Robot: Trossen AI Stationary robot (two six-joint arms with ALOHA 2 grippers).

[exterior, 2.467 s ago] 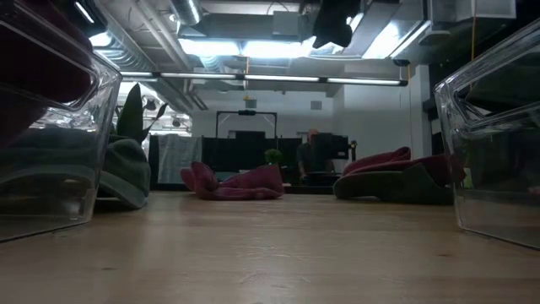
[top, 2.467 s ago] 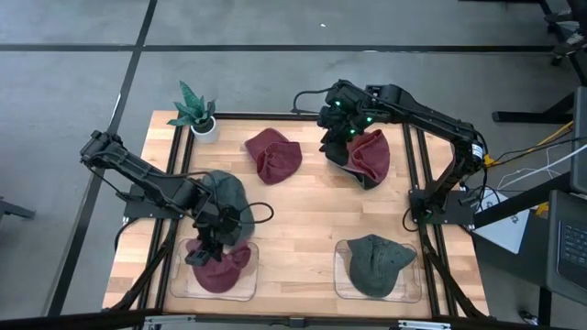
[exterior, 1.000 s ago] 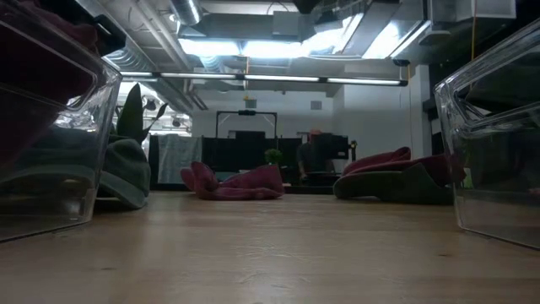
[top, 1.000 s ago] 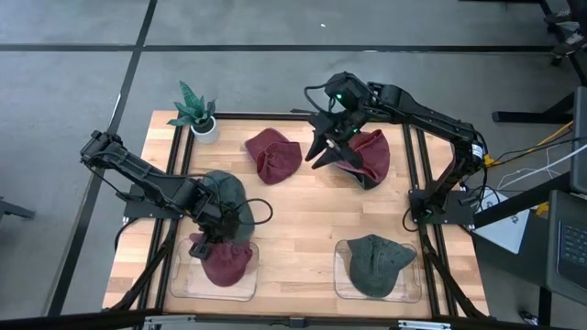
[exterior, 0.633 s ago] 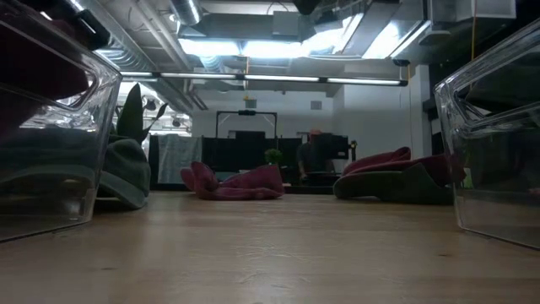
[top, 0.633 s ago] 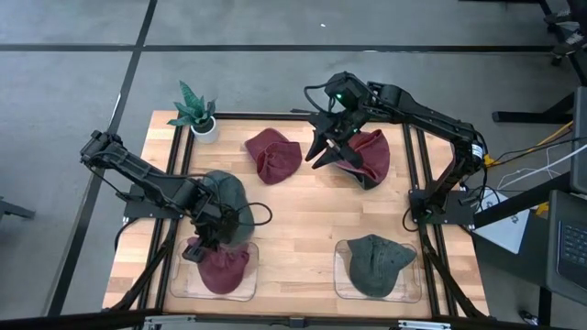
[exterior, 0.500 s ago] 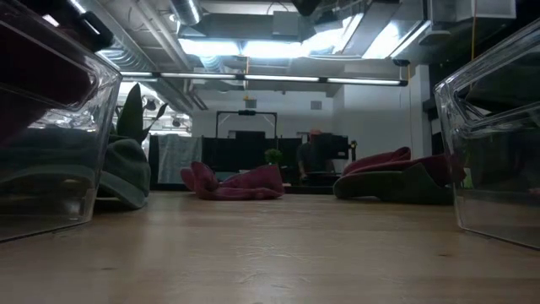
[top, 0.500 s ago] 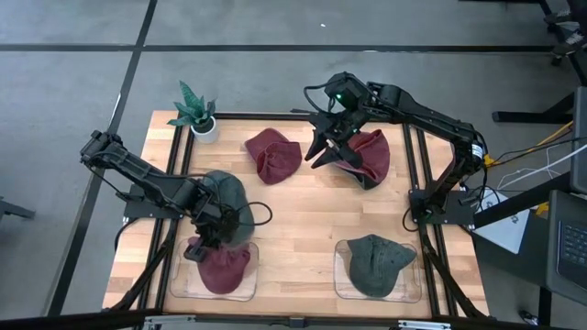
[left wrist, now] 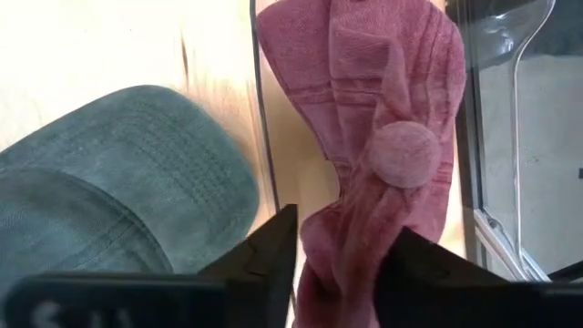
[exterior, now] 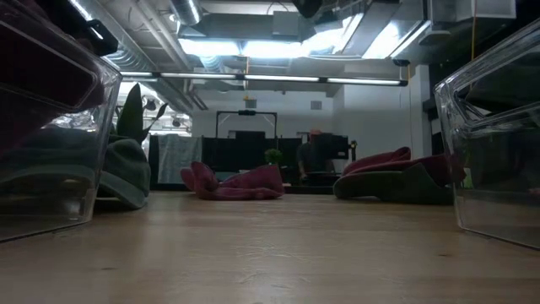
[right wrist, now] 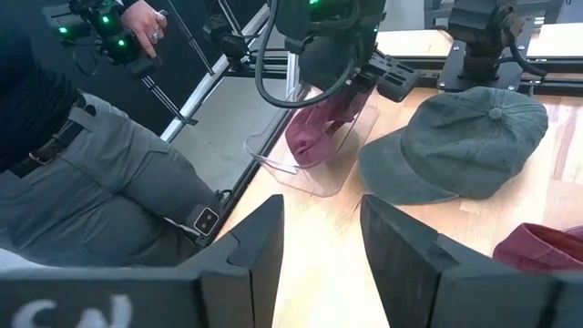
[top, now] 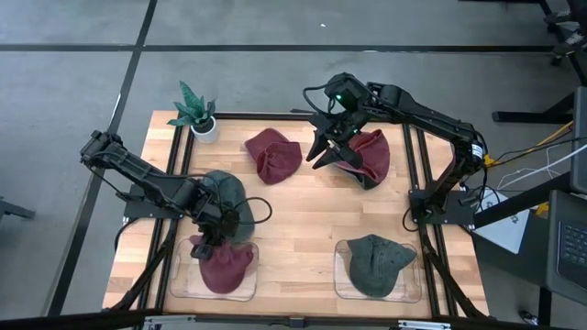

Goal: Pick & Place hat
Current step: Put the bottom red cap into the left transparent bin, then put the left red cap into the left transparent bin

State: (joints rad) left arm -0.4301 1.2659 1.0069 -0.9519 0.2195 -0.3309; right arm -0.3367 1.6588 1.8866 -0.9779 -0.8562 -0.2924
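A maroon hat [top: 225, 267] hangs bunched over the clear left tray [top: 248, 291] at the table's near left. My left gripper [top: 206, 242] stands over the tray's far edge, pointing steeply down, its fingers apart with a fold of this hat [left wrist: 383, 109] between them. A green hat [top: 226, 194] rests on the table just beyond the tray. My right gripper [top: 318, 154] hangs open and bare, high above the far right of the table, beside another maroon hat [top: 371, 156] lying on the wood. My left gripper [left wrist: 344, 228] has a bunched fold of the maroon hat [left wrist: 351, 264] filling the gap between its parted fingers, near the hat's top button [left wrist: 404, 155]. The fingers come from above, slanting. The rest of the hat hangs over the tray.
A third maroon hat [top: 273, 154] lies at the far middle. A second clear tray [top: 341, 291] at the near right holds a green hat [top: 376, 264]. A potted plant [top: 195, 110] stands at the far left corner. A person [right wrist: 91, 182] stands beside the table's near edge.
The maroon hat has sunk lower toward the left tray. Both arms have moved.
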